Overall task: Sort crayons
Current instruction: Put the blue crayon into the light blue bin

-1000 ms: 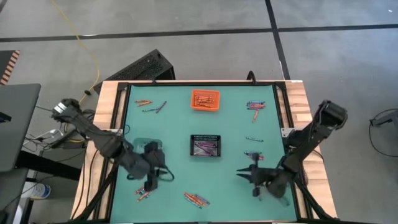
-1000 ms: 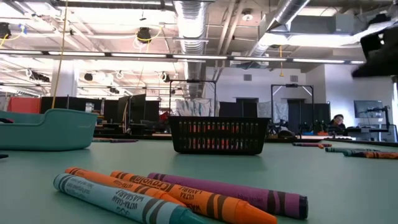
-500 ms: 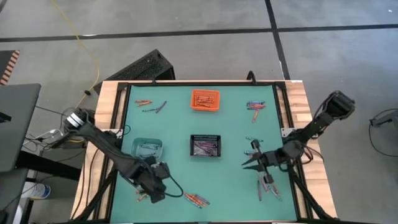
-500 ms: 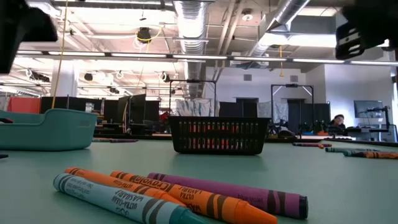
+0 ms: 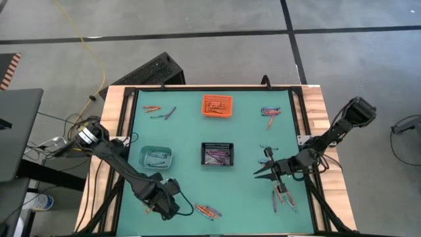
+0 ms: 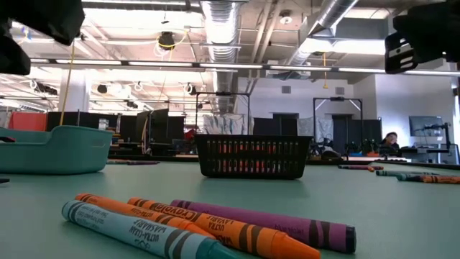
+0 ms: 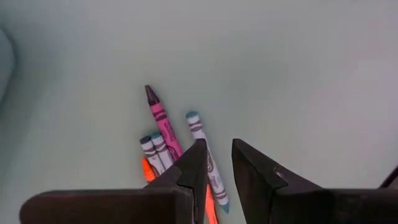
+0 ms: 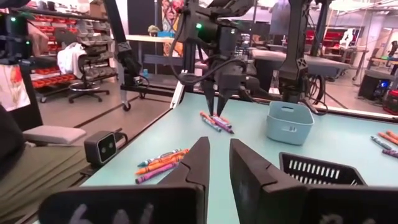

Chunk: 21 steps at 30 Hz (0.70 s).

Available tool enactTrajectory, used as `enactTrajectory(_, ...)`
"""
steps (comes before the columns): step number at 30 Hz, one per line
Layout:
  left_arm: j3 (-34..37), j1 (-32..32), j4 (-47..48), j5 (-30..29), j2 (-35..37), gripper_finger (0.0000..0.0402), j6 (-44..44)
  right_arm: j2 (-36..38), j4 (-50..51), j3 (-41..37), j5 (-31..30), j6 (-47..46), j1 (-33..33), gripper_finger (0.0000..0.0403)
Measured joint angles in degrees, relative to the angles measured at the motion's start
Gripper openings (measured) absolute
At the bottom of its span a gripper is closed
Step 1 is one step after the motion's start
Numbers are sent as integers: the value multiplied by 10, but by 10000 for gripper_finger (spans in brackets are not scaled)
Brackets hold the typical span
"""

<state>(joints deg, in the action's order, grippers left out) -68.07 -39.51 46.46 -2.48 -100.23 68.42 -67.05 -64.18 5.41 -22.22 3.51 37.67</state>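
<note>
The crayons lie in small groups on the green table [image 5: 184, 131]. My left gripper [image 7: 217, 148] points down just above one group near the front left, a pink crayon [image 7: 160, 119], a teal crayon [image 7: 198, 134], two grey ones [image 7: 152, 152] and an orange one. Its fingers stand a narrow gap apart with nothing between them, and the right wrist view shows it [image 8: 221, 102] above that group [image 8: 214, 121]. My right gripper [image 5: 258, 173] hangs level right of centre, pointing toward the table's left, narrowly open and empty [image 8: 219, 155]. More crayons [image 5: 283, 196] lie beside it.
An orange bin [image 5: 217, 105] stands at the far middle, a black basket [image 5: 217, 153] at the centre and a teal bin [image 5: 156, 157] to its left. Other crayon groups lie at the far left [image 5: 152, 107], far right [image 5: 270, 112] and near middle [image 5: 207, 210], close before the low camera [image 6: 201, 223].
My left gripper has gone from beside the teal bin toward the table's near edge and down, tipping to point down over the front-left crayons. My right gripper has drawn toward the far edge and swung level, uncovering the crayons beside it, then kept still.
</note>
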Motion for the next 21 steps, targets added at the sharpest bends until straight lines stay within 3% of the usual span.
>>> enactTrajectory(11, 0, -4, 4, -1, -12, 61, 13, 0, 8, 0, 0, 2, 0, 63)
enactTrajectory(21, 0, -4, 4, 26, -74, 61, -8, 0, 17, 0, 0, 0, 0, 63)
